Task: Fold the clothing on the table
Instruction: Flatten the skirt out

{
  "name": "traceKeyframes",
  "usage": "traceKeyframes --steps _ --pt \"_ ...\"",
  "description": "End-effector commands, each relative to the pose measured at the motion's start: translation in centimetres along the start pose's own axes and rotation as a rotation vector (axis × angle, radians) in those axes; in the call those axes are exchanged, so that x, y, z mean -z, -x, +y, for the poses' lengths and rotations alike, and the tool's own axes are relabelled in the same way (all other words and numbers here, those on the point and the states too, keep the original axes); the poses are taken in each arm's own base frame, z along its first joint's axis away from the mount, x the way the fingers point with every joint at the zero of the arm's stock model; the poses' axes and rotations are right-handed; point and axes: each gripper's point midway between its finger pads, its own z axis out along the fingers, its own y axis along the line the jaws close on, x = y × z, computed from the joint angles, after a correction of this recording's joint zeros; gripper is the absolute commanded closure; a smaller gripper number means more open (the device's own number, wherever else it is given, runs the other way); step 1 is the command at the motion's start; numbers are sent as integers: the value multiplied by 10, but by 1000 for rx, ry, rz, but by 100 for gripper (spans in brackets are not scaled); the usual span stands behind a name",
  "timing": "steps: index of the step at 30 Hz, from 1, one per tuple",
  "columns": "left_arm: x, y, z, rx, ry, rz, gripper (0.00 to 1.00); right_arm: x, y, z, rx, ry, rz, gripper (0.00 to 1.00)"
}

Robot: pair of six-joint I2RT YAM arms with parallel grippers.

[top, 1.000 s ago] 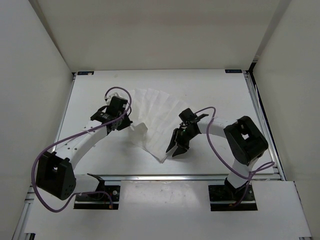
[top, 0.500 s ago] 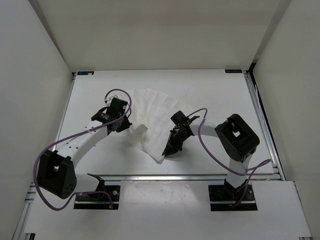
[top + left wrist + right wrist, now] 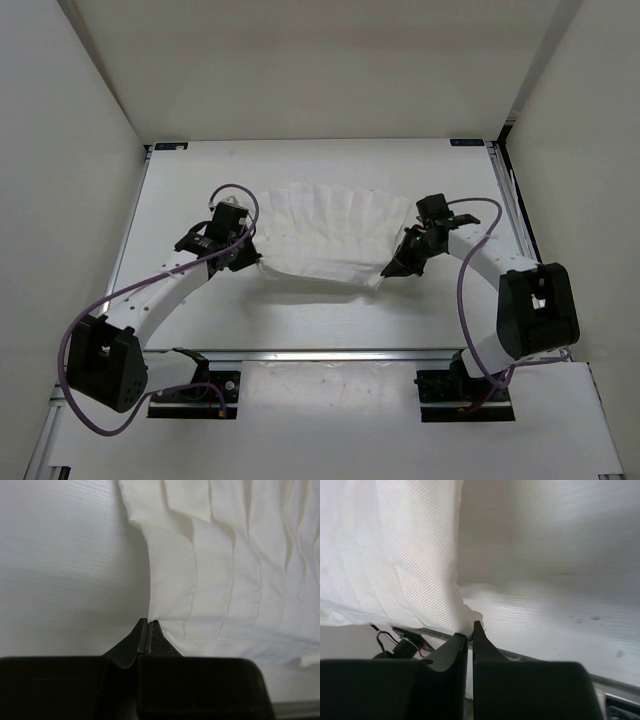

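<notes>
- The clothing (image 3: 330,230) is spreading out as a wide white fan over the tabletop (image 3: 190,185), beyond the middle of the front rail (image 3: 330,355) and well apart from it.
- Its pleats are running away from the rail. The edge nearest the rail is casting a shadow on the tabletop.
- The left tool (image 3: 252,263) is gripping the clothing at the corner toward the rail's left end. In the wrist view its fingers are pressing together, with the cloth edge caught at the tips.
- The right tool (image 3: 392,270) is gripping the corner toward the rail's right end. Its fingers are sitting almost together, pinching a small bunch of fabric.
- The near edge is stretching between the two tools, roughly parallel to the rail.
</notes>
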Motion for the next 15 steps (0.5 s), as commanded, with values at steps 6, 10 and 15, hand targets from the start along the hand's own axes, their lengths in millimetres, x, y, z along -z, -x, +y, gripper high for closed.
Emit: traceKeyframes --steps 6,10,15 --pt "-2 -47 19 -36 -16 115 100 -20 -35 -70 104 -166 165 100" --pt "-3 -70 22 -16 -31 170 100 -27 -45 -76 91 -170 192 100" --pt "-1 -87 27 6 -32 185 100 -21 -52 -72 156 -151 216 84"
